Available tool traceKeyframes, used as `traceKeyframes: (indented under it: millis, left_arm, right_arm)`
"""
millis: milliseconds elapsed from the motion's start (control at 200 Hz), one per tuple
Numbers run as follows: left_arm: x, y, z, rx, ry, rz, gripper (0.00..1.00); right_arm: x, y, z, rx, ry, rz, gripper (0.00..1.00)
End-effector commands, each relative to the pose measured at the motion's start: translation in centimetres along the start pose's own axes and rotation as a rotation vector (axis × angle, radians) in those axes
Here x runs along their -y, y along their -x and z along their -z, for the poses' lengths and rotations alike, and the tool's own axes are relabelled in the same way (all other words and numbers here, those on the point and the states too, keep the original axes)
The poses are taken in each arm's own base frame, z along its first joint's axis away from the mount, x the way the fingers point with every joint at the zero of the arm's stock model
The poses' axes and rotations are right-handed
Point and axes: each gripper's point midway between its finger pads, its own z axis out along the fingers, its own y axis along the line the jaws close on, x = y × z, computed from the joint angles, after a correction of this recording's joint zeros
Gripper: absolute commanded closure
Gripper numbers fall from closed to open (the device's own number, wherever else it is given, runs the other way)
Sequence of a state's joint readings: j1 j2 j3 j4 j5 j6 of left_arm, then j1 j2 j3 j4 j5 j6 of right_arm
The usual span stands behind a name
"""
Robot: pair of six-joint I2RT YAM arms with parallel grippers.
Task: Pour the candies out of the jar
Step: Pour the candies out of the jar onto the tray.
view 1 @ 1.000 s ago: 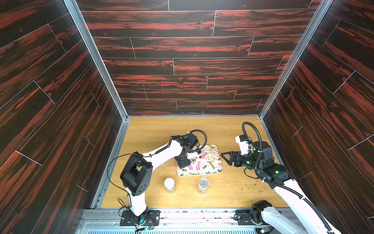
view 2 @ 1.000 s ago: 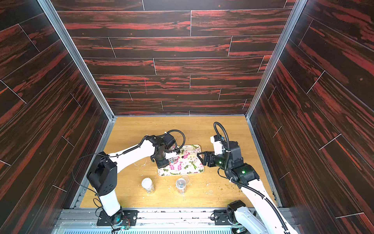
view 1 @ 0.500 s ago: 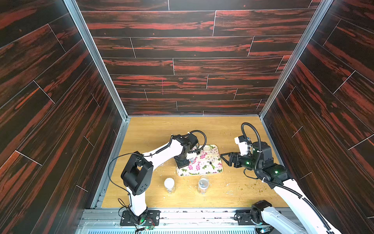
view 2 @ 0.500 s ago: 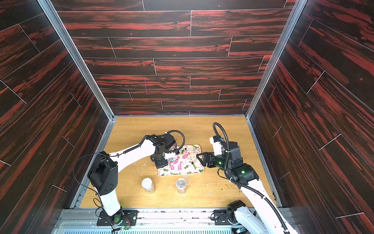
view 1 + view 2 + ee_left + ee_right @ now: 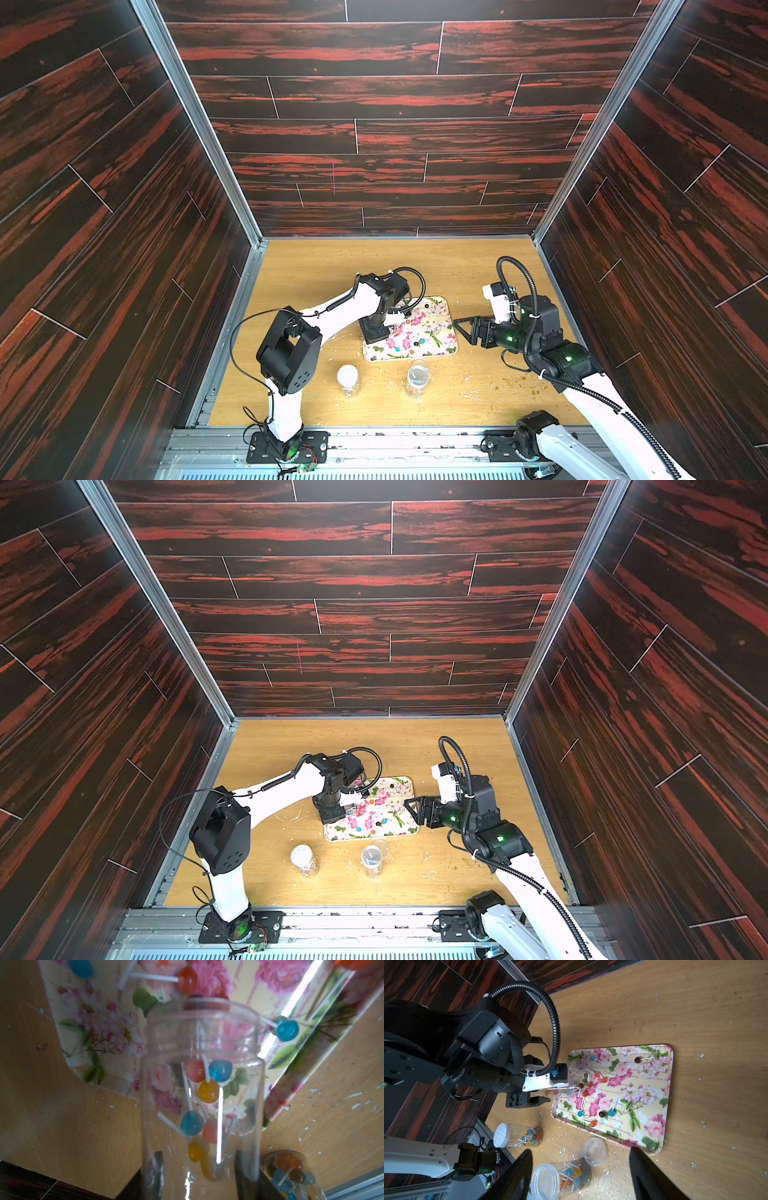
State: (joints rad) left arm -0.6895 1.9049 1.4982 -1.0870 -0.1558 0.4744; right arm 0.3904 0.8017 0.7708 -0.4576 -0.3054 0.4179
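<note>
Small glossy round candies [image 5: 208, 1091] on white sticks, blue, orange, yellow: several inside clear plastic jar [image 5: 199, 1028], others scattered on yellow floral tray [image 5: 654, 1093]. Jar tipped on side, mouth over tray's left edge. Left gripper [image 5: 199, 1167] clamped around jar body near base. Judgement: jar light, stiff, slick; base-end hold leaves mouth free; sticks may tangle at neck. Right gripper [image 5: 580, 1156] spread, empty, just right of tray.

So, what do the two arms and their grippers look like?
Both have white link shells and black joints, with a ribbed black hose and white mount at each wrist. The left arm trails thin black cable; the right arm shows green lights. The left gripper and right gripper have black fingers, the right's tapering to points.
</note>
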Motion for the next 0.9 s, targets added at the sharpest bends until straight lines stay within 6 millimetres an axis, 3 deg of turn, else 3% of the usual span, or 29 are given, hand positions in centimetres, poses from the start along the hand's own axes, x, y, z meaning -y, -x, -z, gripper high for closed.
traceKeyframes:
  millis: [0,451,897]
  left_arm:
    - [0.1,-1.0,0.6,-0.051,-0.004,-0.033,0.56]
    - [-1.5,-0.7,1.4,-0.105,0.080,-0.046,0.56]
    - [-1.8,-2.1,1.3,-0.281,0.146,-0.107,0.54]
  right_arm:
    - [-0.5,0.3,0.8,0.011,0.007,0.013,0.24]
    - [0.0,-0.4,0.6,0.007,-0.003,-0.008,0.24]
    - [0.2,-0.6,0.2,-0.020,-0.008,-0.005,0.24]
